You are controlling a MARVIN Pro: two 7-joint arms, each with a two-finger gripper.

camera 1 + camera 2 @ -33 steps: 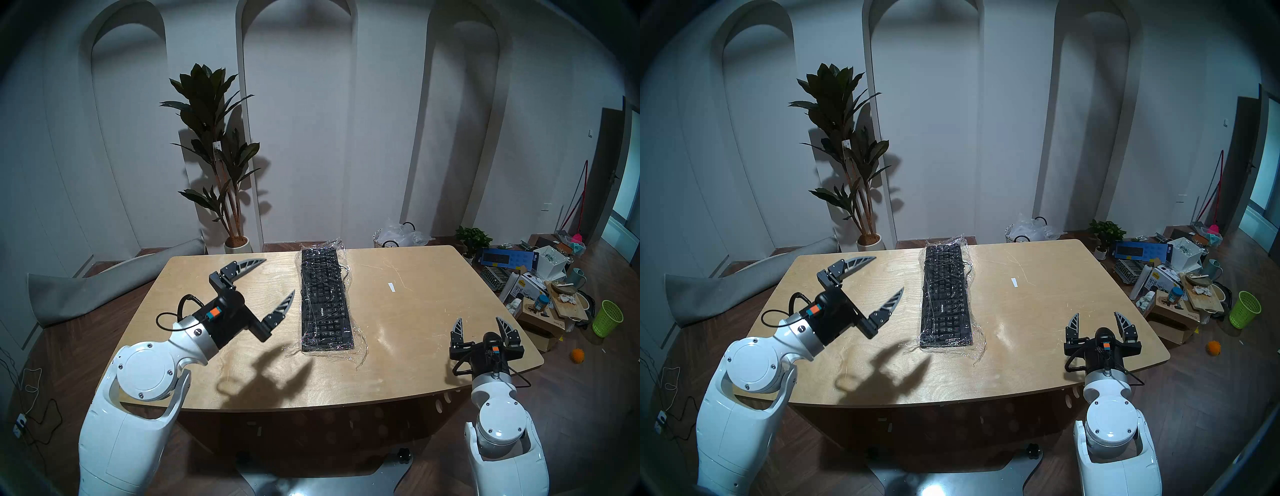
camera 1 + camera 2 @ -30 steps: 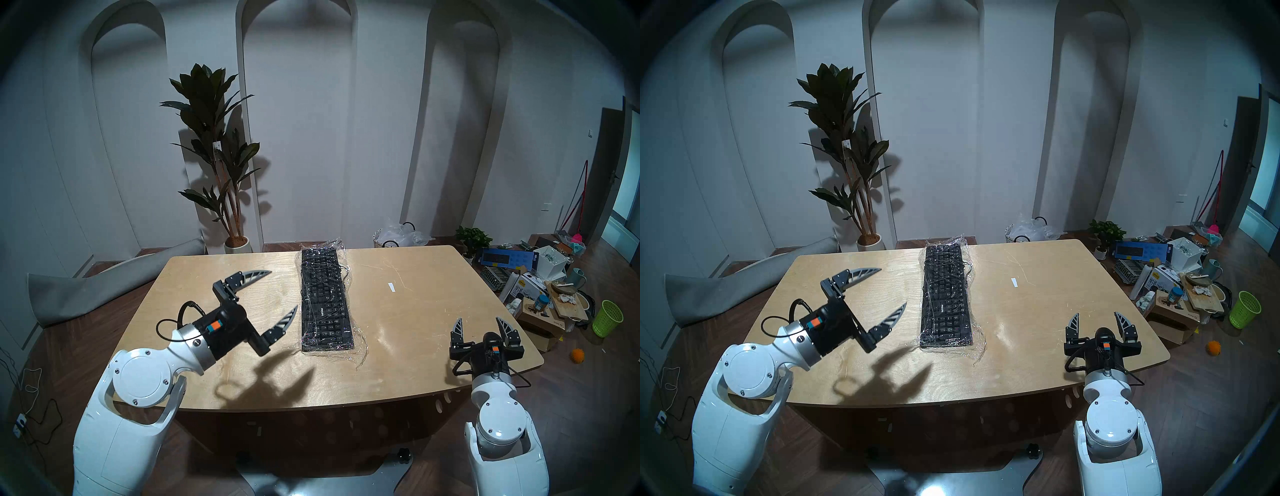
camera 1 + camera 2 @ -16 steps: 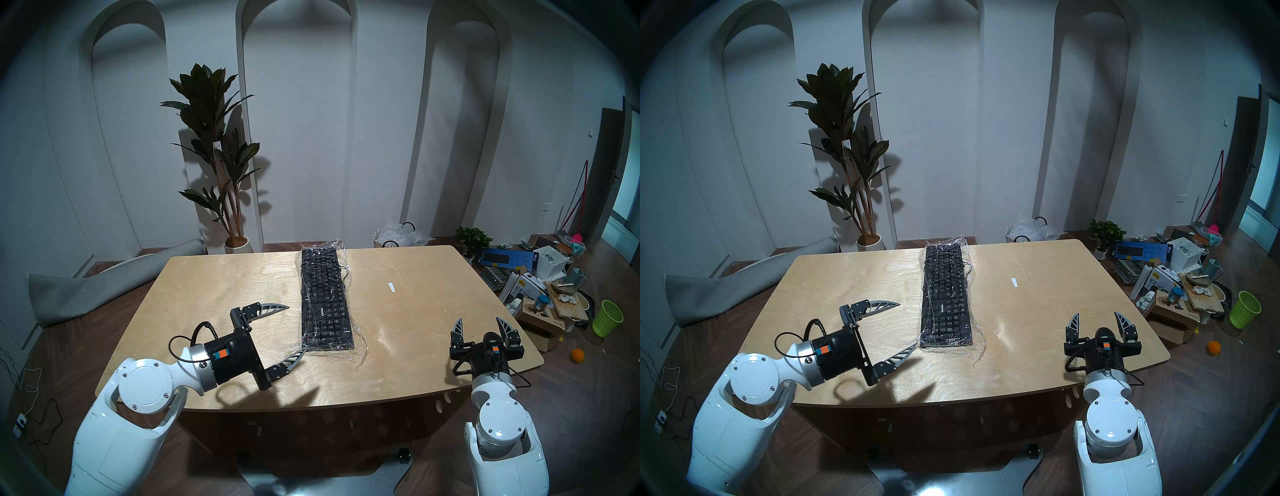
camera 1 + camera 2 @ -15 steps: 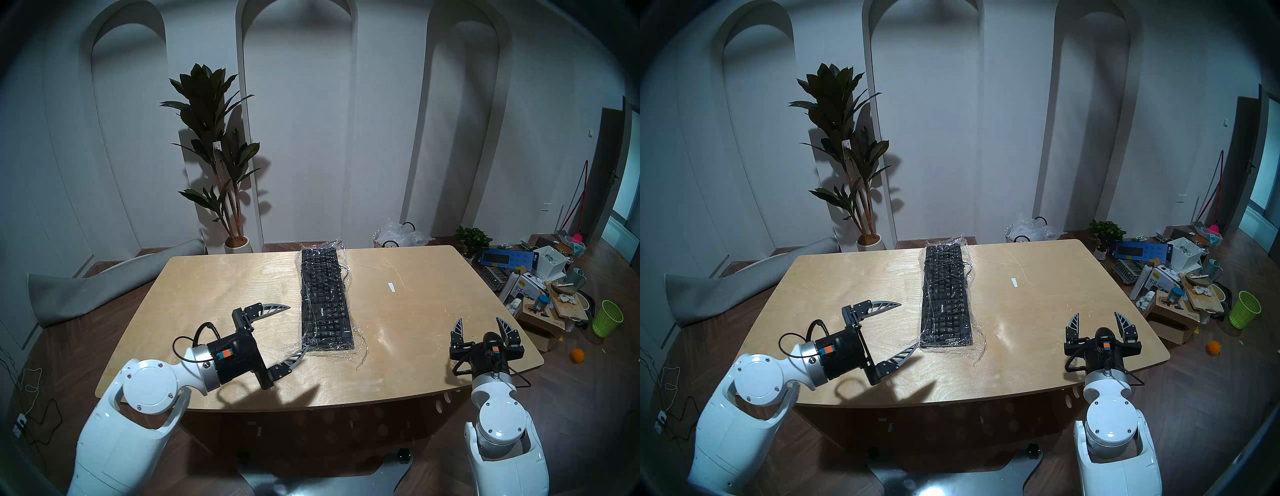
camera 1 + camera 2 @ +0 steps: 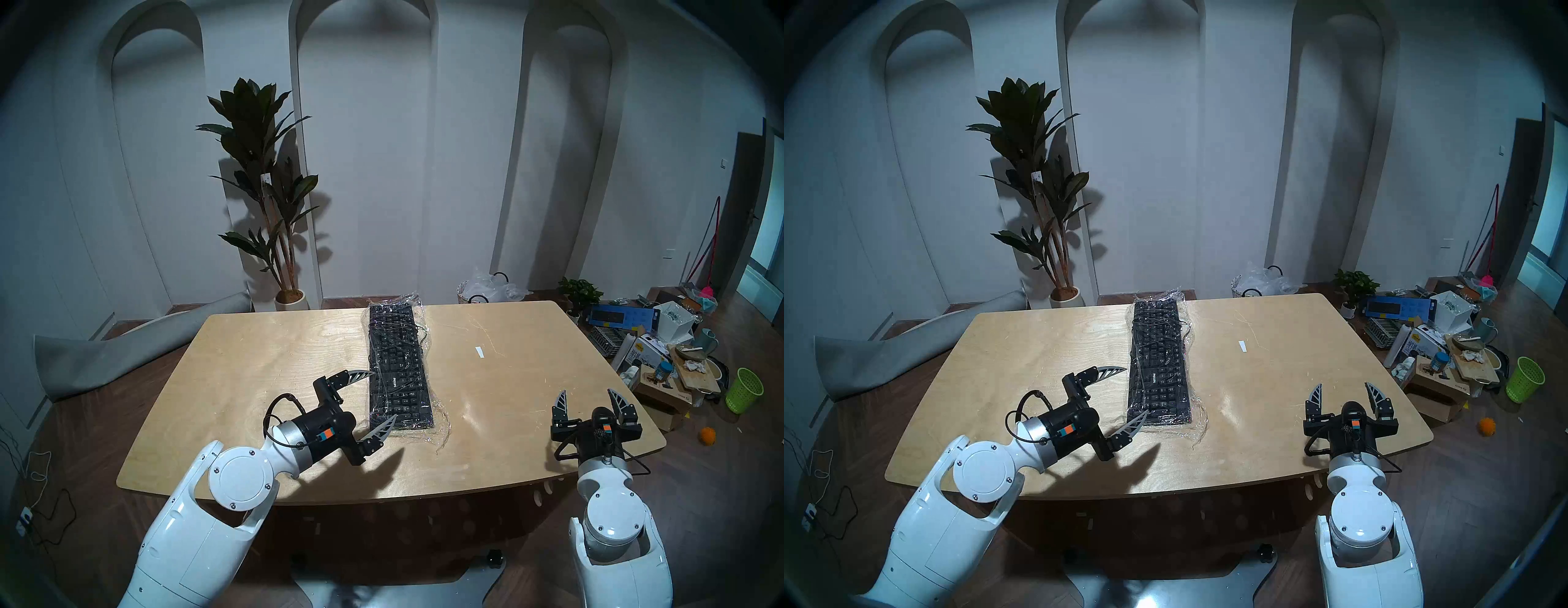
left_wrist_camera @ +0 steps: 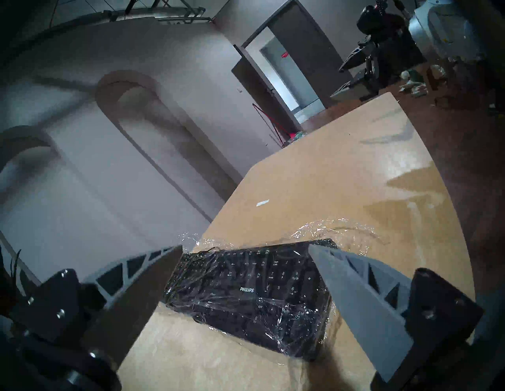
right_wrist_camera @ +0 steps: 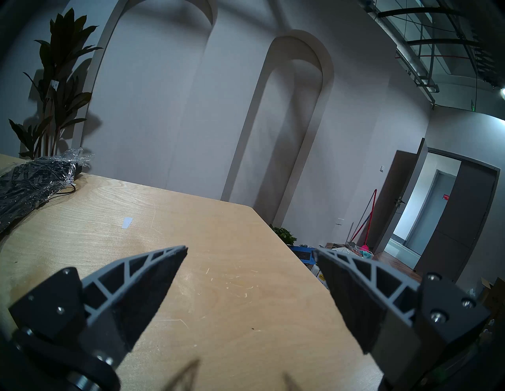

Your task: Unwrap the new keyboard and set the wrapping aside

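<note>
Spanning the frame: table (image 5: 297, 348), pale wood, wall with arches behind it
Keyboard (image 5: 396, 369): black, laid lengthwise from near to far at the table's middle, PHILIPS lettering showing
Wrap (image 5: 441, 418): clear film, on the keyboard and wrinkled, loose at its near end and bunched at its far end
Left gripper (image 5: 385, 395): low over the table at the keyboard's near left corner, jaws wide apart, holding nothing; whether a fingertip touches the film, I cannot tell
Right gripper (image 5: 587, 392): over the near right edge of the table, well apart from the keyboard, jaws spread, empty
Paper slip (image 5: 480, 352): small, white, right of the keyboard
</note>
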